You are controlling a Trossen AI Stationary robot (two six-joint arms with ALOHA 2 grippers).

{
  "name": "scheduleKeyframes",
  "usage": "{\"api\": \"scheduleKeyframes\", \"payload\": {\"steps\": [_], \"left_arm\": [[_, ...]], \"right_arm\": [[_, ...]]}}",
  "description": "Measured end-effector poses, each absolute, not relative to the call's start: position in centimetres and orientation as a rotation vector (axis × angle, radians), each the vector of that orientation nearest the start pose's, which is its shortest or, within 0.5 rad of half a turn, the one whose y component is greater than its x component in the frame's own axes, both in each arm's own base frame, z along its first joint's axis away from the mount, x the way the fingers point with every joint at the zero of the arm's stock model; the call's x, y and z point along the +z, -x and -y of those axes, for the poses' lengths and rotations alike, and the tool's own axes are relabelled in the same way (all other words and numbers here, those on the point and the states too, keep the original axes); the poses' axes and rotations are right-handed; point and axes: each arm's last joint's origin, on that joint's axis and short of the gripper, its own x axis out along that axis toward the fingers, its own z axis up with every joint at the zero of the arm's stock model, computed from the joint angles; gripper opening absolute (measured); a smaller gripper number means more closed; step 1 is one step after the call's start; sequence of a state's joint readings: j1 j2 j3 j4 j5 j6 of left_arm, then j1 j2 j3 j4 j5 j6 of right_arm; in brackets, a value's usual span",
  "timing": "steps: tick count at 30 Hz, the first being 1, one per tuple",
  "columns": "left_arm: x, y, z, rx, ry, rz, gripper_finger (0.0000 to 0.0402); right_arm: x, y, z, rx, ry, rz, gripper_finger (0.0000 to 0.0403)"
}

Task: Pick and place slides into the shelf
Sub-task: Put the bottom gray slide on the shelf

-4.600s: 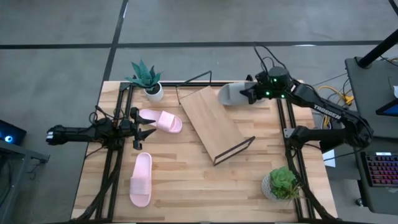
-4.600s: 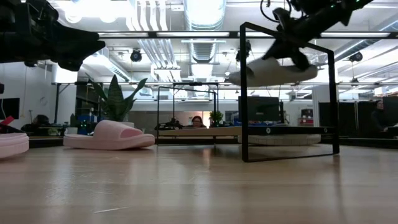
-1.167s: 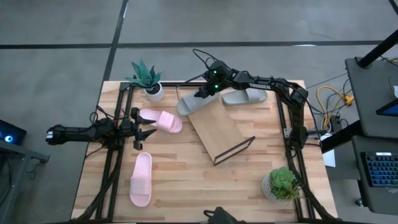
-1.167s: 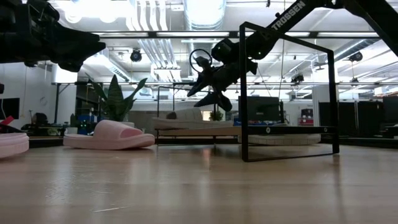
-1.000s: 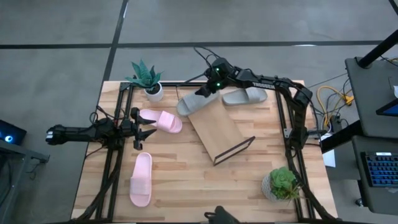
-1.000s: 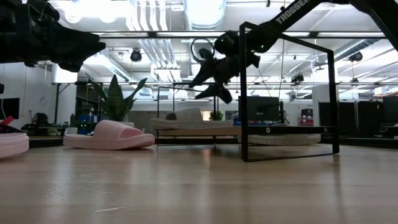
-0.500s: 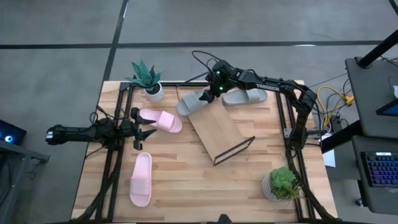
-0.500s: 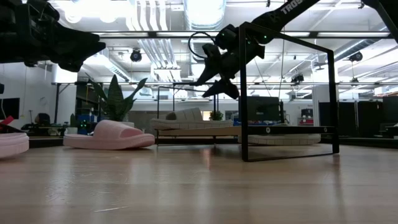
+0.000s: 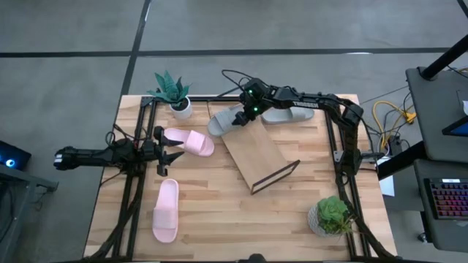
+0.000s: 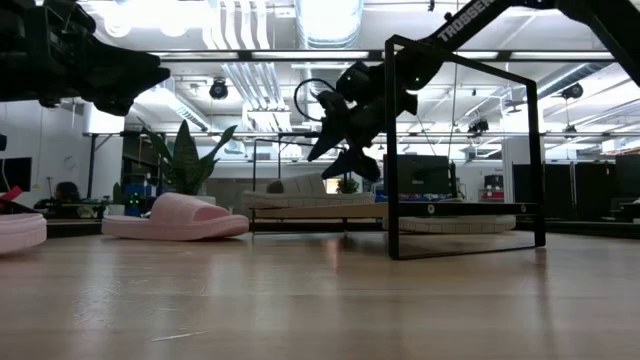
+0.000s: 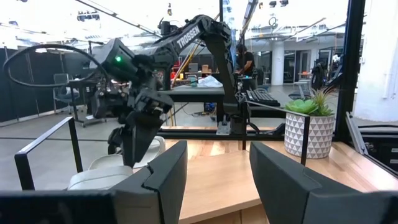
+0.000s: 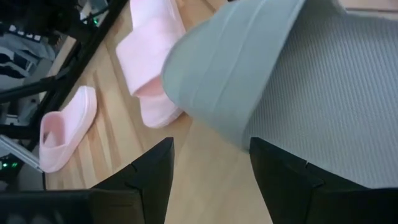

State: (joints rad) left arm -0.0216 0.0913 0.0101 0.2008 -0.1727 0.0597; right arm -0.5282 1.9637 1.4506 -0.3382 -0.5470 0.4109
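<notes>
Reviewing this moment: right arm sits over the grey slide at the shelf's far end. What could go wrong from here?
1. The grey slide lies at the upper edge of the slanted shelf, partly off the board; it may slip off.
2. The right gripper hovers close above it with jaws open, so a sideways move could knock it.
3. Both pink slides remain on the table by the left gripper, while the second grey slide lies behind the shelf.

Lighting: bright ceiling panels (image 10: 328, 18) overhead, glaring white. Low view: right arm (image 10: 352, 107) backlit to silhouette; near tabletop (image 10: 320, 310) soft. Overhead view: even, shadows faint. Right wrist: grey slide (image 12: 280, 81) blurred (very close).
</notes>
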Motion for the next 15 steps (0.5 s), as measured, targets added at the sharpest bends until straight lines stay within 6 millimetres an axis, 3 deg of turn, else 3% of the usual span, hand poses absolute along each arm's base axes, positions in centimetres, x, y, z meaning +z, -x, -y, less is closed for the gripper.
{"api": "scheduleKeyframes", "payload": {"steps": [15], "left_arm": [[17.9,-10.18,-0.28,0.154,-0.048,0.114,0.016]], "right_arm": [[20.8,-37.96,20.42,-0.124,-0.807,-0.693,0.0201]]}}
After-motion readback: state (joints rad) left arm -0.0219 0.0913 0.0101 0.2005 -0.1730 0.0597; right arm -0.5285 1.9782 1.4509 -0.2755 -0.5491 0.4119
